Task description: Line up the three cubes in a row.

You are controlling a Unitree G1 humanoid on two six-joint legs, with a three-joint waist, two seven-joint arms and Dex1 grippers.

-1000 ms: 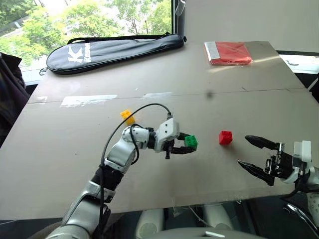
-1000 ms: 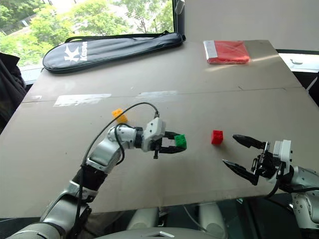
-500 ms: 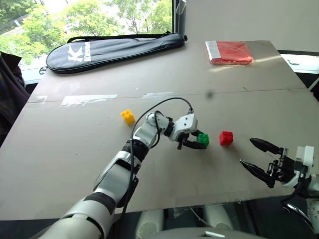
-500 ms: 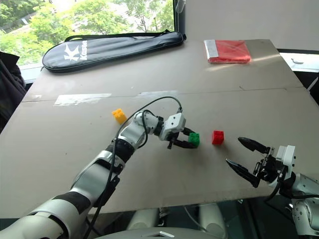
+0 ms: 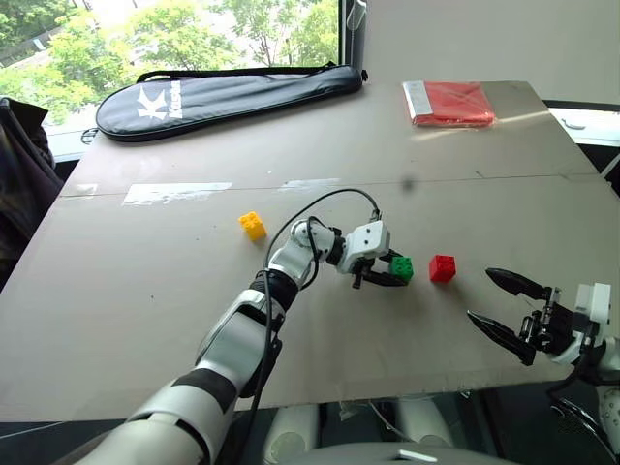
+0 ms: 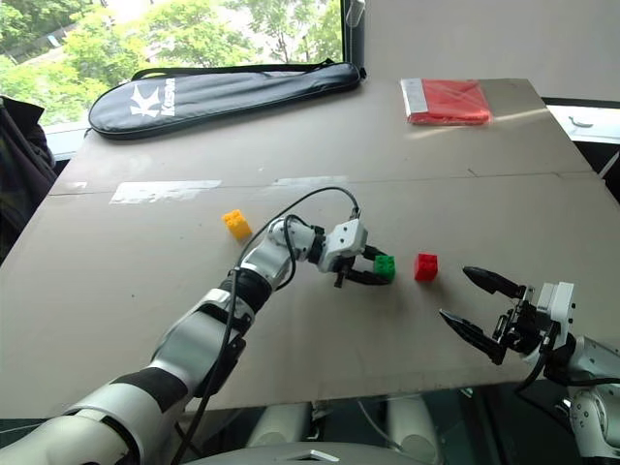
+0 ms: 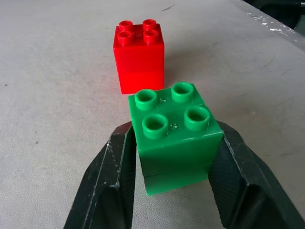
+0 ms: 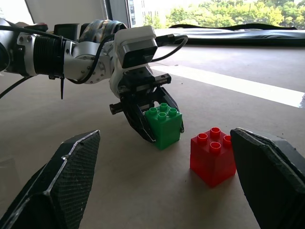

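My left gripper [image 5: 395,274] is shut on the green cube [image 5: 401,268], one black finger on each side [image 7: 109,191]. It holds the cube [image 7: 174,133] upright, studs up, low at the table's surface; I cannot tell whether it touches. The red cube [image 5: 443,268] stands on the table just to the right of it, a small gap apart, and lies beyond the green one [image 7: 139,55] in the left wrist view. The yellow cube [image 5: 253,226] sits further left and a little farther back. My right gripper [image 5: 480,295] hovers open near the front right, pointing at both cubes [image 8: 213,156].
A long black racket bag [image 5: 232,92] lies across the far left of the tan table [image 5: 145,310]. A flat red packet [image 5: 449,102] is at the far right. A strip of pale tape [image 5: 174,193] marks the table's left middle. The front edge runs close below my right gripper.
My left gripper has carried the green cube to the right and a little farther away, stopping close beside the red cube. The right gripper has stayed put and open.
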